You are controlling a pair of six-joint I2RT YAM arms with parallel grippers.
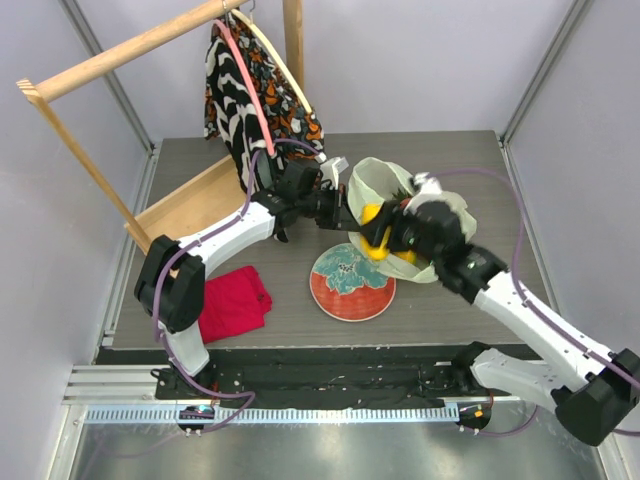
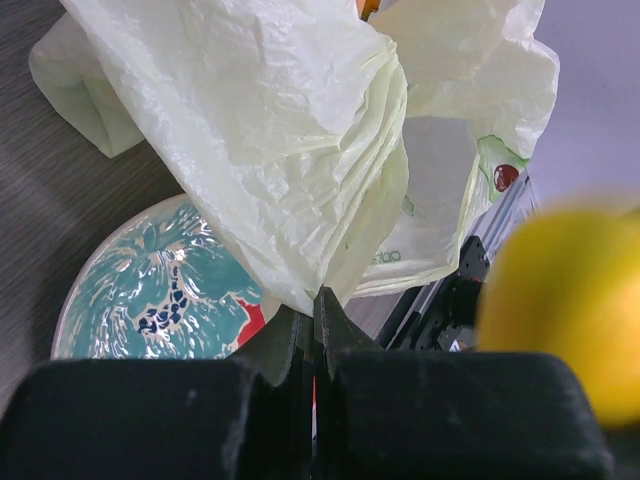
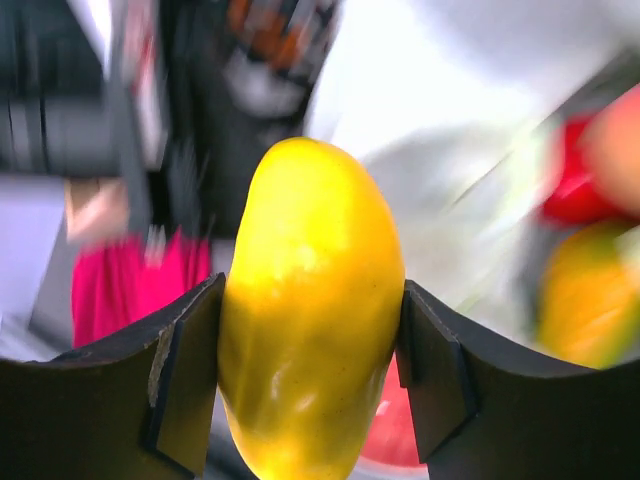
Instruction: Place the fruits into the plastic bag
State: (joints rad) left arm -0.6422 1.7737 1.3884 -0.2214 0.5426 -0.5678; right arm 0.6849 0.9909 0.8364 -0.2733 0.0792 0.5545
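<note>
red-rimmed teal plate (image 1: 345,287) on the grey table (image 1: 440,160); red cloth (image 1: 235,303) left; patterned garment (image 1: 222,92) hangs behind.

The only print that shows is on the plastic bag (image 2: 280,130), in the left wrist view. Low on one pale panel, close to its bottom edge, runs a short line of green lettering (image 2: 385,257). It is small and lies on creased film, so no word of it can be read. Higher and to the right on the same panel sits a small red emblem (image 2: 506,177), perhaps a fruit, beside a thin green outline. In the top view and the right wrist view no letters or numbers can be read.
</note>
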